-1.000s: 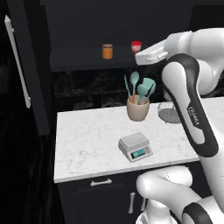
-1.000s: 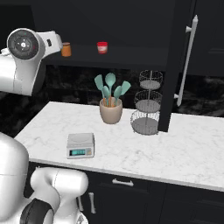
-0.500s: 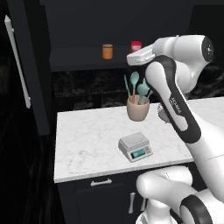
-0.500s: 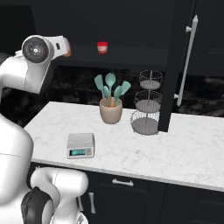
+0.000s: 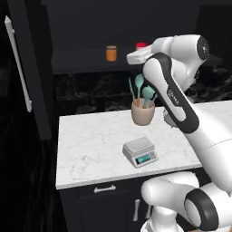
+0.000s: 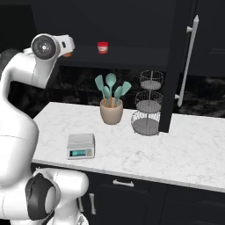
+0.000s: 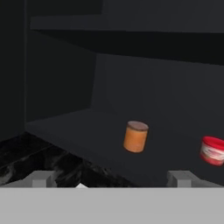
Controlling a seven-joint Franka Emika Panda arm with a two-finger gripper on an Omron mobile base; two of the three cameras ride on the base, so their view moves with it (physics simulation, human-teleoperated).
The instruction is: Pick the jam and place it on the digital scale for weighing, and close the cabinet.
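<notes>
The jam (image 7: 135, 136), a small orange jar with a brown lid, stands upright on the open cabinet's dark shelf (image 7: 87, 131). It is also on that shelf in the left base view (image 5: 111, 53). My gripper (image 7: 111, 179) is open and empty, level with the shelf and some way short of the jar. Its hand (image 5: 137, 56) hangs just right of the jam. The digital scale (image 5: 141, 152) (image 6: 81, 145) sits bare on the white marble counter. The cabinet has both dark doors swung open, one at the left (image 5: 27, 68) and one at the right (image 6: 176, 66).
A red-lidded jar (image 7: 213, 151) stands on the same shelf, right of the jam. On the counter (image 6: 176, 154) are a beige crock with teal utensils (image 6: 110, 110) and a three-tier wire rack (image 6: 148, 103). Drawers with silver handles lie below the counter.
The arm has swung its hand leftward along the shelf front, closer to the jam. The jaws stayed open. Jars and scale have not moved.
</notes>
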